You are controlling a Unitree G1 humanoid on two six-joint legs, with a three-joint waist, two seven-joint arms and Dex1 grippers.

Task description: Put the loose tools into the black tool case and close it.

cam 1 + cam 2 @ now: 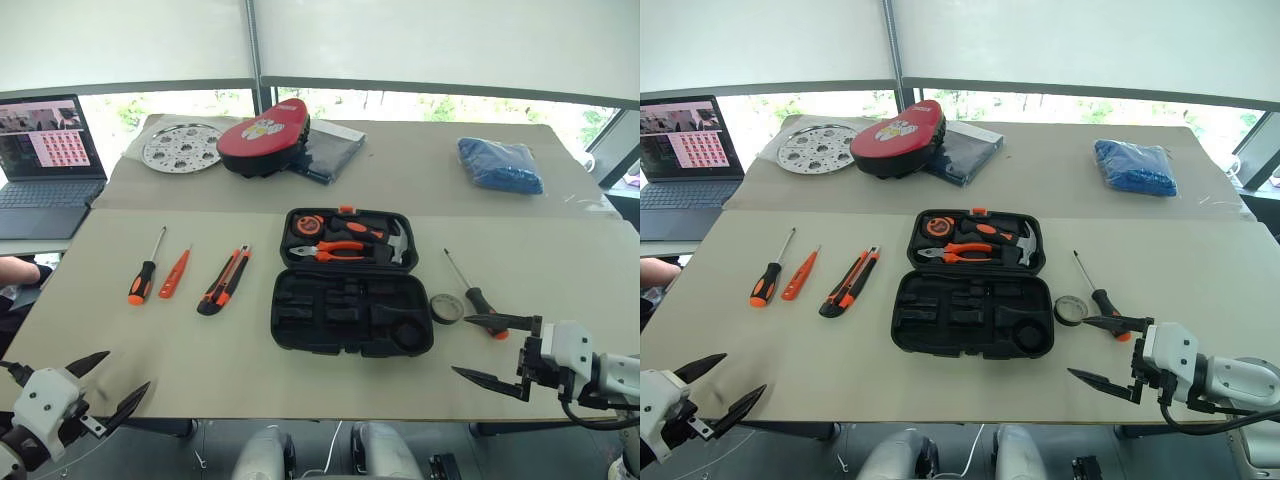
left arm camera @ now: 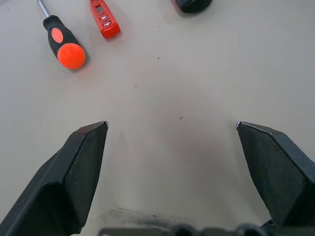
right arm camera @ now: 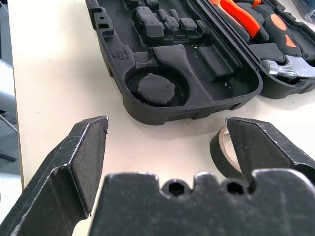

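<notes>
Black tool case (image 1: 352,283) lies open flat in the middle of the tabletop (image 1: 300,380). Its far half holds orange-handled pliers (image 1: 335,252), a hammer (image 1: 395,244) and a round tape measure (image 1: 303,224); the near half's recesses are bare.

Loose tools, left of the case, side by side and apart from each other: an orange-and-black screwdriver (image 1: 145,268), a small all-orange one (image 1: 175,272), then a utility knife (image 1: 224,281) nearest the case. Right of the case: a grey tape ring (image 1: 446,308) just beside the near half's corner, and another screwdriver (image 1: 474,291) just past the ring.

Left gripper (image 1: 118,385) hovers over bare tabletop at the near left edge, fingers (image 2: 81,167) spread wide, nothing between them — the screwdriver's orange butt and the all-orange tool lie ahead of it in the left wrist view. Right gripper (image 1: 486,348) sits at the near right, fingers (image 3: 74,162) spread wide and empty, tips near the tape ring and the right screwdriver's handle; whether one touches, cannot tell.

Far end of the tabletop: red-and-black pad (image 1: 263,137), round perforated metal disc (image 1: 181,147), dark folded item (image 1: 333,152), blue cloth (image 1: 500,164). Laptop (image 1: 45,165) stands open at far left.
</notes>
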